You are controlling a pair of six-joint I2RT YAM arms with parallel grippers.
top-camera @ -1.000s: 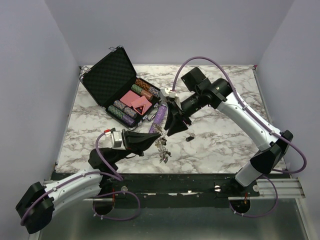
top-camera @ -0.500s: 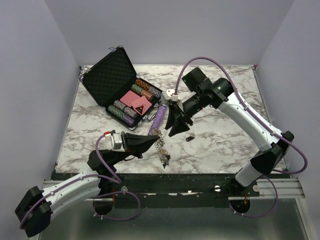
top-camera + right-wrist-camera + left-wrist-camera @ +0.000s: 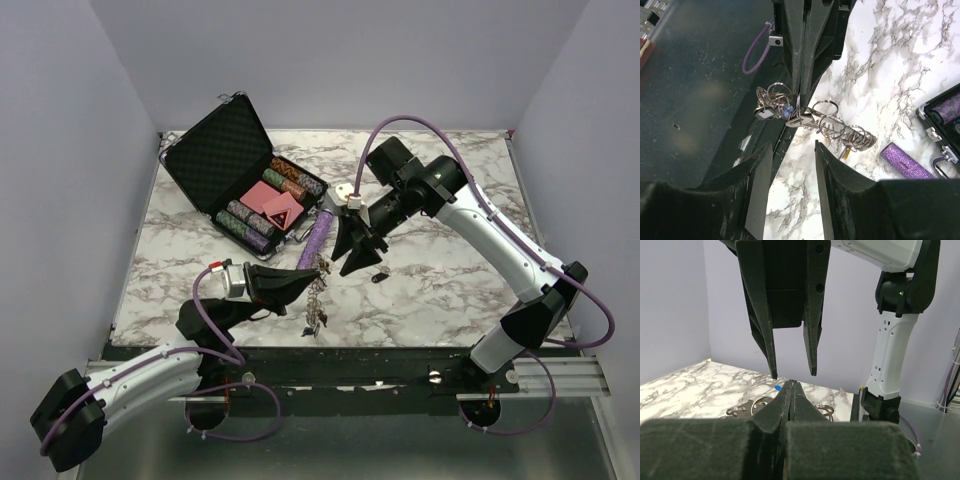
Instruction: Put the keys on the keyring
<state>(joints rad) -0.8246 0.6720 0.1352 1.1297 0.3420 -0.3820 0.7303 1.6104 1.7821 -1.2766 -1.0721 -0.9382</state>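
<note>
We find the left gripper [image 3: 799, 92] clamped on the keyring [image 3: 805, 117] at centre frame, with many keys [image 3: 765, 112] already strung, the right gripper [image 3: 792, 145] parted and empty just beside it, and one dark key [image 3: 379, 277] apparently still to thread on the marble table [image 3: 450, 290].

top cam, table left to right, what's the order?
Order: open black case → purple tube → right hand → small dark key. The left hand and keyring overlap the tube, so skipped.

Shiny silver metal keys [image 3: 798, 121], a glittery purple tube [image 3: 904, 161], smooth marble-patterned table [image 3: 450, 285], matt black right tool [image 3: 791, 145].
</note>
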